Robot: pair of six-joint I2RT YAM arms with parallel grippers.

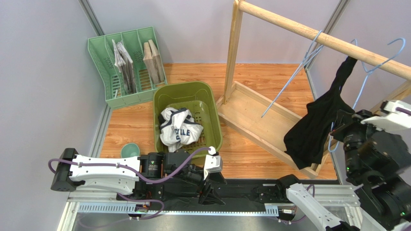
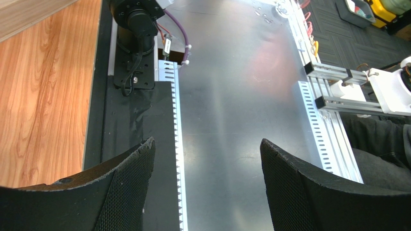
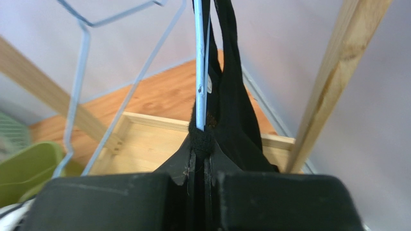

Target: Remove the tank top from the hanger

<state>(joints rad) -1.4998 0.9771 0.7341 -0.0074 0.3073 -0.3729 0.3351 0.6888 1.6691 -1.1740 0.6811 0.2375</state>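
The black tank top (image 1: 313, 126) hangs by one strap from the blue wire hanger (image 1: 374, 67) on the wooden rail (image 1: 328, 41) at the right. My right gripper (image 1: 339, 130) is raised beside it. In the right wrist view, the right gripper (image 3: 201, 155) is shut on a bunched fold of the tank top (image 3: 236, 110) where it wraps the hanger's blue wire (image 3: 199, 72). My left gripper (image 1: 208, 191) rests low by the arm bases. In the left wrist view, the left gripper (image 2: 207, 159) is open and empty above the metal base plate.
A second, empty blue hanger (image 1: 289, 82) hangs on the rail. The wooden rack's base tray (image 1: 255, 118) lies below. A green basket (image 1: 212, 113) holds a white garment (image 1: 177, 127). A green file rack (image 1: 103, 67) stands at the back left. A small teal cup (image 1: 130, 150) sits near the left arm.
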